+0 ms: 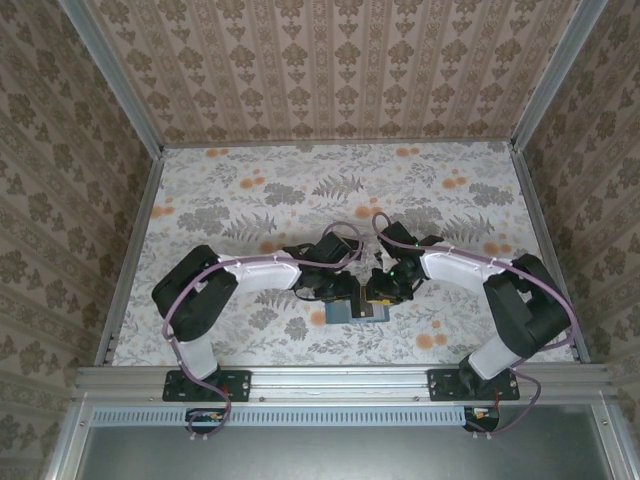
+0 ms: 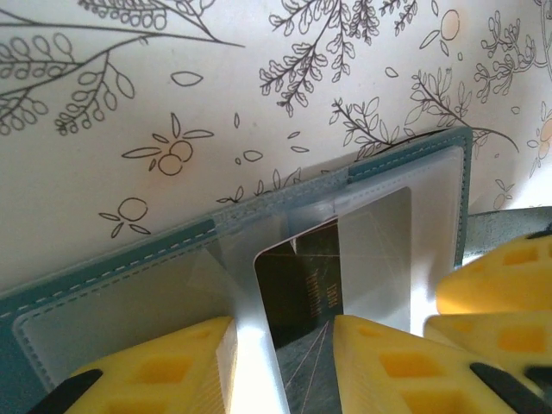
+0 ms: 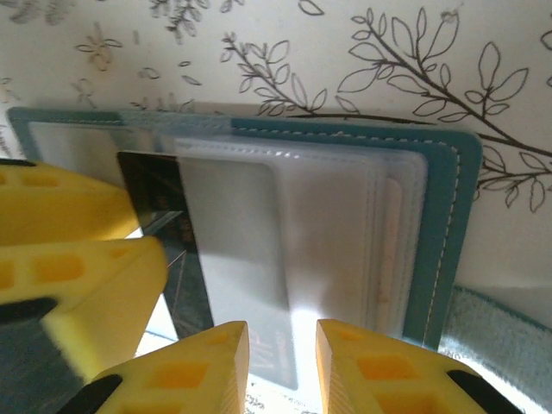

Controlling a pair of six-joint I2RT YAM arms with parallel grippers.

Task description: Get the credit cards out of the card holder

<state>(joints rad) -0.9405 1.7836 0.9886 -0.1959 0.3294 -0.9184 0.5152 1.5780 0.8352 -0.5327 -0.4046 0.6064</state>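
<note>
The teal stitched card holder (image 1: 357,310) lies open and flat, mid-width by the tabletop's (image 1: 250,190) near edge. The left gripper (image 2: 285,345) has its yellow jaws apart, astride a glossy dark credit card (image 2: 302,285) half out of the clear sleeves (image 3: 328,224). The right gripper (image 3: 283,345) has its jaws narrowly apart at the sleeves' edge; grip cannot be told. A pale card (image 3: 392,250) sits sleeved. Floral tabletop extends beyond.

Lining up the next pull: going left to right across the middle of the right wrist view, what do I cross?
left gripper's yellow fingers → dark card → clear sleeves → card holder's teal border → floral tabletop
</note>
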